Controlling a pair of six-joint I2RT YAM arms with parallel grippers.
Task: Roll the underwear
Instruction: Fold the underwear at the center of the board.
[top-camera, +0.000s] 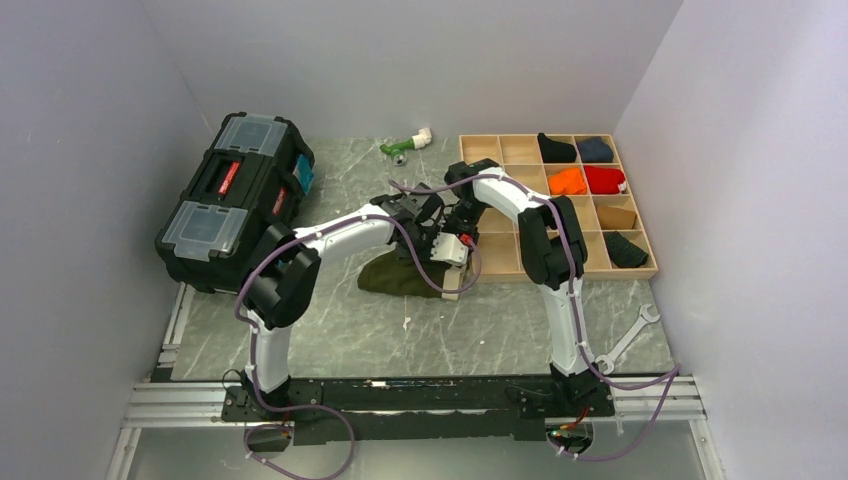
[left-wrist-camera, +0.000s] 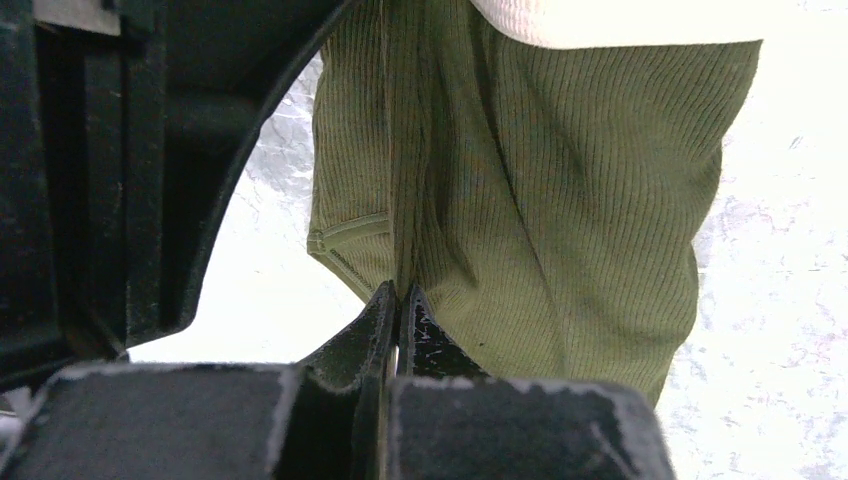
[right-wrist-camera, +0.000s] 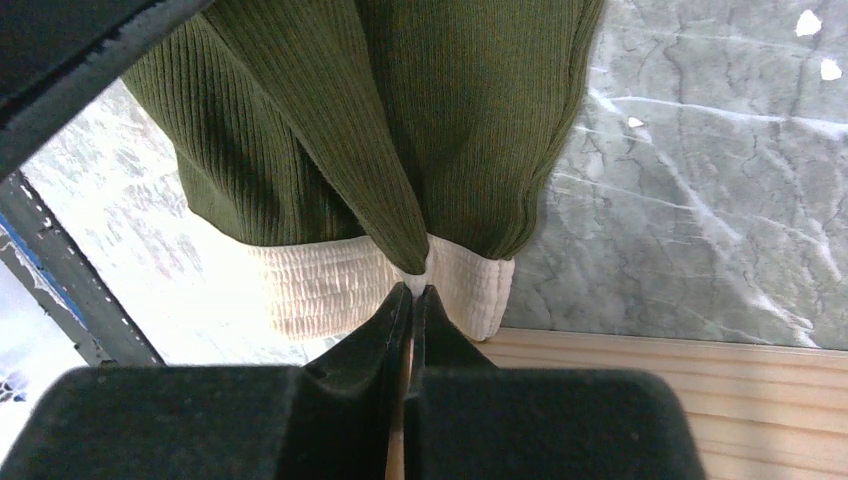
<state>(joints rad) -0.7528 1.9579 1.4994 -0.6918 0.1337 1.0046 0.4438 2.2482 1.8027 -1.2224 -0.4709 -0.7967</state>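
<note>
The underwear is olive-green ribbed cloth with a cream waistband. It is partly lifted off the marble tabletop, just left of the wooden tray. My left gripper is shut, pinching a fold of the green cloth near a leg hem. My right gripper is shut on the waistband's edge, where the cloth bunches into a pleat. In the top view both wrists meet above the garment and hide its upper part.
A wooden compartment tray holds rolled cloths, among them black, orange, red and brown. A black toolbox stands at the left. A wrench lies near the right, and a green-and-white object at the back.
</note>
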